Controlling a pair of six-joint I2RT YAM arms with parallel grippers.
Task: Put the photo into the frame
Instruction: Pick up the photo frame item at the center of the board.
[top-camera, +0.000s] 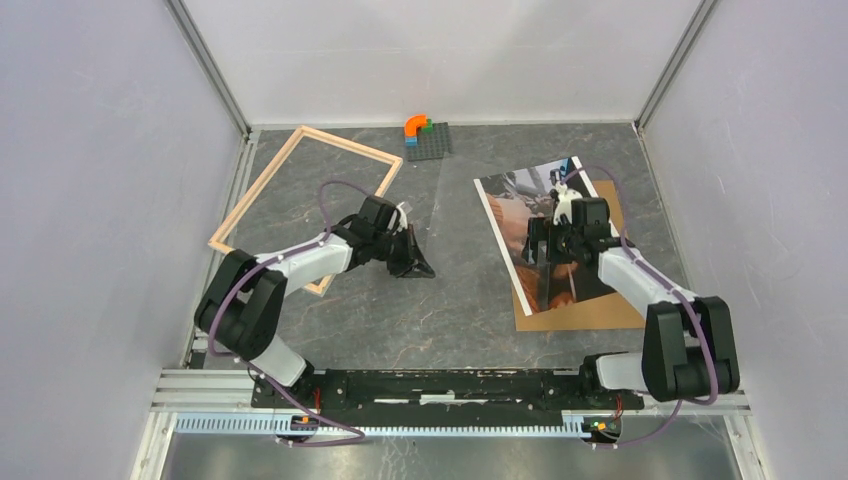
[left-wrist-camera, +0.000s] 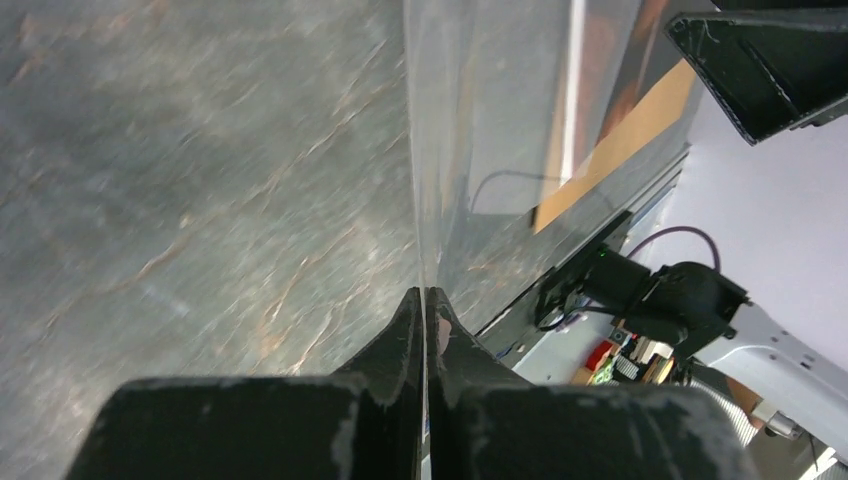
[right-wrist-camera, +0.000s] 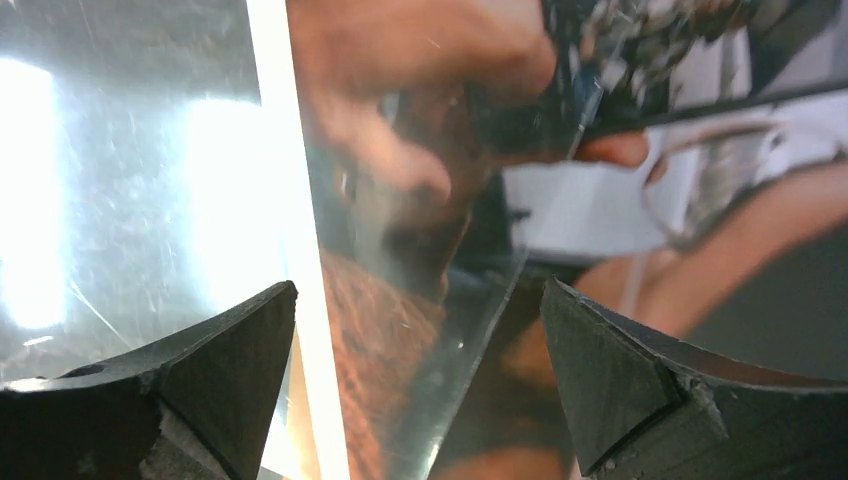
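The photo (top-camera: 508, 215) lies face up at the right of the table, on a brown backing board (top-camera: 590, 310); its orange-brown tones fill the right wrist view (right-wrist-camera: 430, 120). My right gripper (top-camera: 555, 245) hovers just over the photo, open (right-wrist-camera: 418, 290), with nothing between its fingers. The pale wood frame (top-camera: 300, 135) lies flat at the back left, with nothing in it. My left gripper (top-camera: 418, 268) is near the table's middle, to the right of the frame. It is shut (left-wrist-camera: 425, 295) on the edge of a thin clear sheet (left-wrist-camera: 480, 120), which reaches towards the photo.
A grey stud plate with orange, green and blue bricks (top-camera: 425, 135) stands at the back centre. White walls close in the table on three sides. A metal rail (top-camera: 450, 385) with the arm bases runs along the near edge.
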